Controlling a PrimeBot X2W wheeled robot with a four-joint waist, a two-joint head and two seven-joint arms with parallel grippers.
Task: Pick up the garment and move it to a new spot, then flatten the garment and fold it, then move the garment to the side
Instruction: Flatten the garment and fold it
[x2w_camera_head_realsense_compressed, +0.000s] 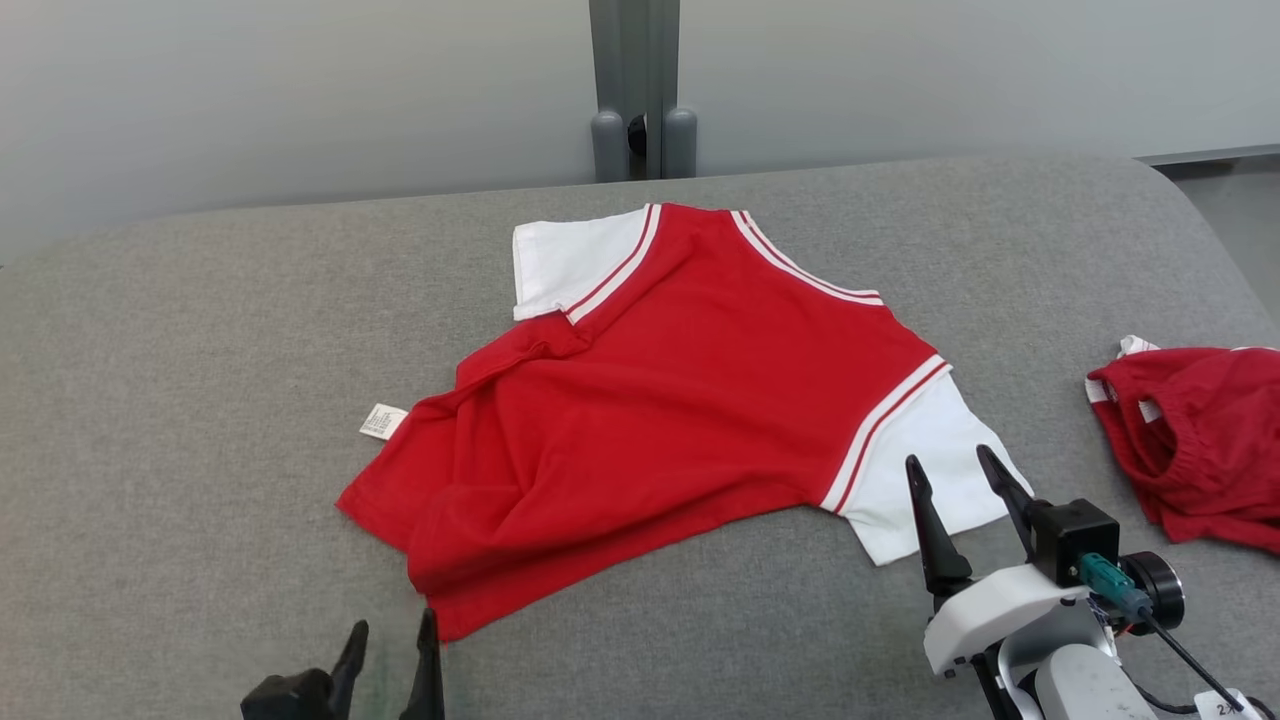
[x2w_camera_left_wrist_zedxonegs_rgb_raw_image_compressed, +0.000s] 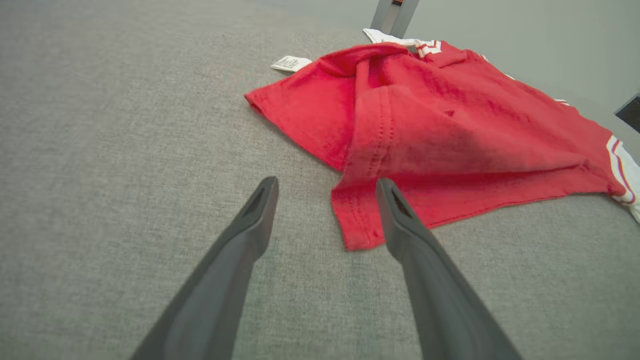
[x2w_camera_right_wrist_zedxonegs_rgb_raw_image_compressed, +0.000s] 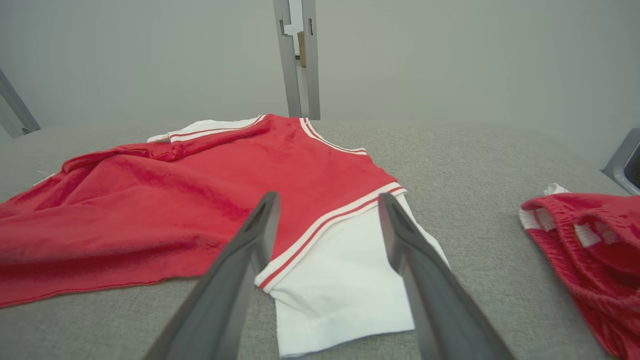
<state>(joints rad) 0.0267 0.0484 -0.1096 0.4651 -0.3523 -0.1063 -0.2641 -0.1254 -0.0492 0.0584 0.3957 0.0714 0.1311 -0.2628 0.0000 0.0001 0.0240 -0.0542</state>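
On the grey surface (x2w_camera_head_realsense_compressed: 200, 330) in front of me, the garment (x2w_camera_head_realsense_compressed: 660, 400) lies about in the middle. It's a red shirt with white sleeves, neck end toward the far side and hem toward me.

The head view gets the whole shirt at once, mostly flat but rumpled on its left half. My left wrist view adds the close-up stuff: the stitched hem and a flap of red folded over at the near left corner. The right wrist view looks straight down the right sleeve and its red and white striped seam.

My left hand (x2w_camera_head_realsense_compressed: 393, 620) is spread wide with nothing in it, moving just beside that near hem corner. Can't tell if a finger is touching the cloth. My right hand (x2w_camera_head_realsense_compressed: 950, 458) is also wide open and holding nothing, with its fingers over the white right sleeve.

Count: one shirt with two white sleeves, one paper label (x2w_camera_head_realsense_compressed: 383, 421) poking out at its left edge, one other red garment (x2w_camera_head_realsense_compressed: 1200, 440) bunched up well off to the right, and one grey post (x2w_camera_head_realsense_compressed: 640, 90) at the far side.
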